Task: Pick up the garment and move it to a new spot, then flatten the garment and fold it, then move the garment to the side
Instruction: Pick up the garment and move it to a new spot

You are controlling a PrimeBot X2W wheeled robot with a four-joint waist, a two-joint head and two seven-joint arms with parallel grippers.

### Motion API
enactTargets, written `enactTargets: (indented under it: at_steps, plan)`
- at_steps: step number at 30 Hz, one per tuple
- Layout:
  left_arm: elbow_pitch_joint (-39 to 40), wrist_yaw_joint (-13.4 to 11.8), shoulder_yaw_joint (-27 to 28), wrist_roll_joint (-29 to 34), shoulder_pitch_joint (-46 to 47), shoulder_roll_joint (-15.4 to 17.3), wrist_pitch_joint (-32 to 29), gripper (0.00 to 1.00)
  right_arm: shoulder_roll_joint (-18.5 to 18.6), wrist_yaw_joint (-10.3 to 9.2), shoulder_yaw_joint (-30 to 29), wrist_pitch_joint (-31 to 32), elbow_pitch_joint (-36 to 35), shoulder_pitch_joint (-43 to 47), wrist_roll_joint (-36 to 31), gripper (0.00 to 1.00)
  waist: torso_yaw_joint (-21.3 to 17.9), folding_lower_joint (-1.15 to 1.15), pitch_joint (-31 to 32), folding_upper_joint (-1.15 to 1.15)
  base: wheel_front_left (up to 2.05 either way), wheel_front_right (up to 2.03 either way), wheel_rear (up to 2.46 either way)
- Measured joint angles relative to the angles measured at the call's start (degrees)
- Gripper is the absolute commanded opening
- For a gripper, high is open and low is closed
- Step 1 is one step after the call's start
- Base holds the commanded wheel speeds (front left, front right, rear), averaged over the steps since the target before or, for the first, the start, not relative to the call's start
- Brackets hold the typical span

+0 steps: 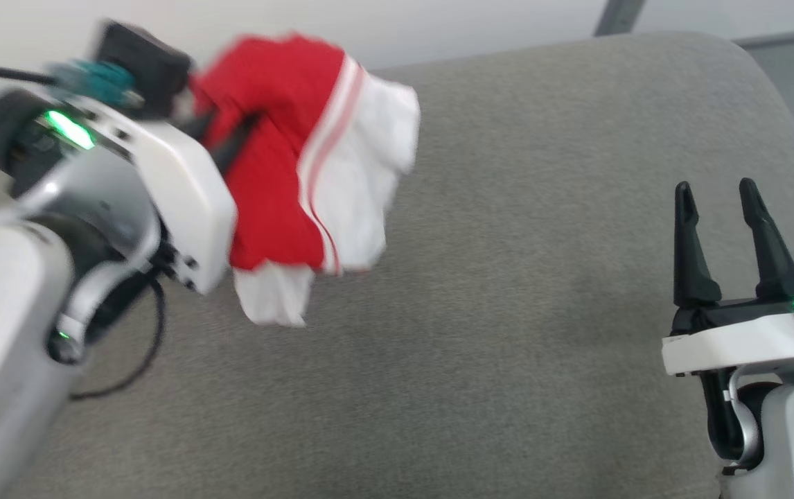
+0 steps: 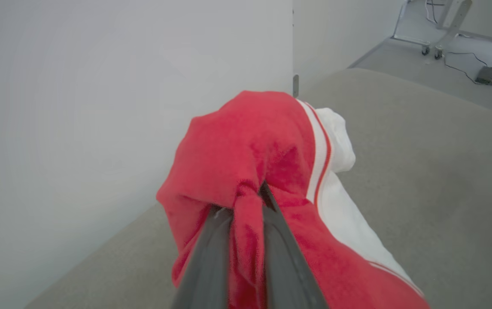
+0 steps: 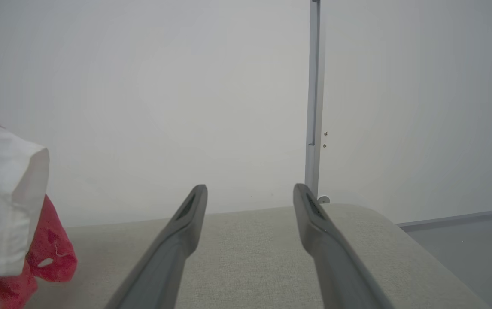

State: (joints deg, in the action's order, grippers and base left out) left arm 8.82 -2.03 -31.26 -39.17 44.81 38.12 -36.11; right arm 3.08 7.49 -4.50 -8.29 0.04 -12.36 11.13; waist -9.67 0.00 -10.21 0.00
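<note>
Two fingers (image 2: 287, 266), left hand (image 1: 227, 135): clamped together on a fold of red cloth.
Garment (image 1: 286, 152): hangs bunched from that hand over the bench's far left part, with the white sleeve and striped trim on its right side.
Right hand (image 1: 716, 190): fingers apart, nothing between them, near the bench's right edge, well apart from the garment.
Bench (image 1: 508, 312): grey fabric, rounded far right corner.

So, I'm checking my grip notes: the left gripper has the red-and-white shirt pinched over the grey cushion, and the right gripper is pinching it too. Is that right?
Not quite. The left gripper does pinch the shirt over the grey cushion, but the right gripper is open and holds nothing, well apart from the shirt. The head view shows it.
</note>
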Motion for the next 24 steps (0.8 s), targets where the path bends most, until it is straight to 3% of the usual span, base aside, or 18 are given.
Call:
enactTargets:
  at_steps: [6,12,23,24]
  plan:
    - [-3.52,0.08,-5.24,-0.37,-3.47,-2.31,-3.66,0.00,-0.12,0.00,2.20,-2.36,2.72,-0.07,2.11,1.00,-3.81,0.00,-1.40,0.00,0.00,0.00,0.00]
    - [-11.15,1.23,-8.62,-0.62,-6.21,-4.38,-3.64,0.00,-0.15,0.00,4.38,-4.30,5.49,-0.80,3.63,1.00,-6.50,0.00,-2.33,0.00,0.00,0.00,0.00]
    - [-27.55,4.34,-13.47,-0.99,-10.16,-8.24,-2.12,0.00,-0.16,0.00,6.61,-5.69,8.32,-1.14,3.93,1.00,-7.65,0.00,-1.60,0.00,0.00,0.00,0.00]
    - [-28.66,4.58,-13.37,-1.46,-10.16,-8.79,-1.83,0.12,-0.18,0.00,6.71,-5.77,8.46,-1.15,3.94,1.00,-7.48,0.00,-1.38,0.00,0.00,0.00,0.00]
